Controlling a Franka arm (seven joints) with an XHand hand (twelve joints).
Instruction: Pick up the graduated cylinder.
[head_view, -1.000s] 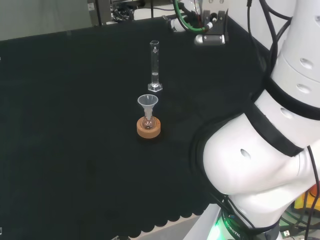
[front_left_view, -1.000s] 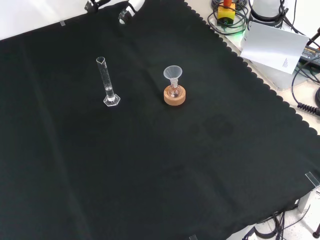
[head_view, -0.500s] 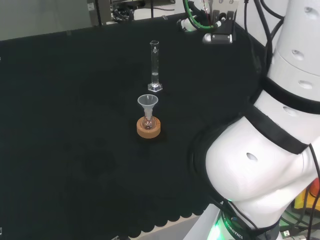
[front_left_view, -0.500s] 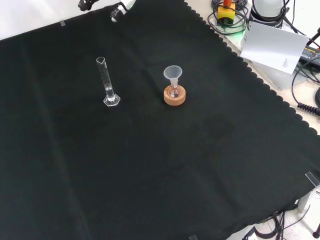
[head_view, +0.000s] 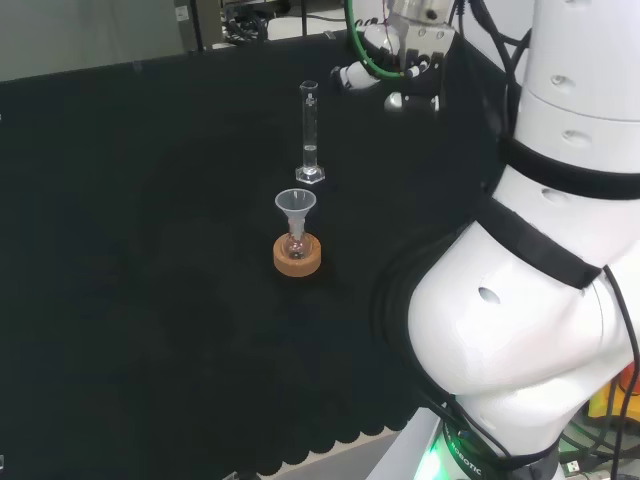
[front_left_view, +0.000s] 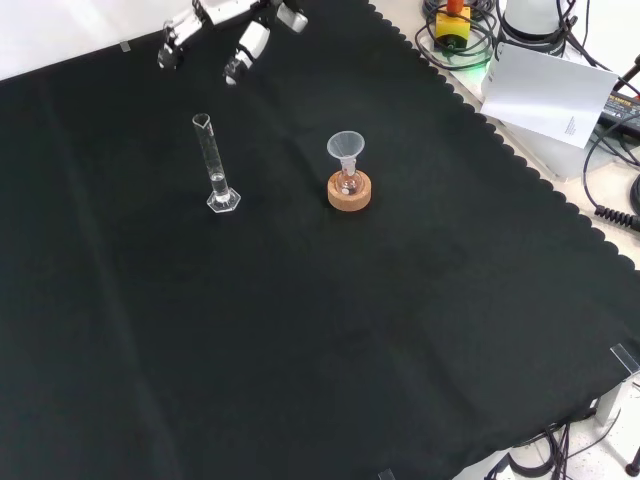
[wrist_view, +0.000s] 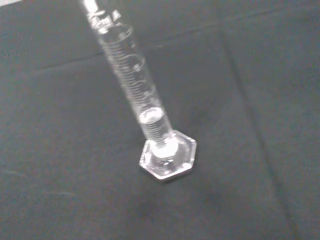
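One graduated cylinder (front_left_view: 214, 165) stands upright on its hexagonal foot on the counter (front_left_view: 300, 330), free for a side grasp. One funnel (front_left_view: 346, 150) sits in a flask on one cork ring (front_left_view: 349, 192) just beside it. Robot hand (front_left_view: 225, 28) — fingers spread, holding nothing — hovers near the cylinder.
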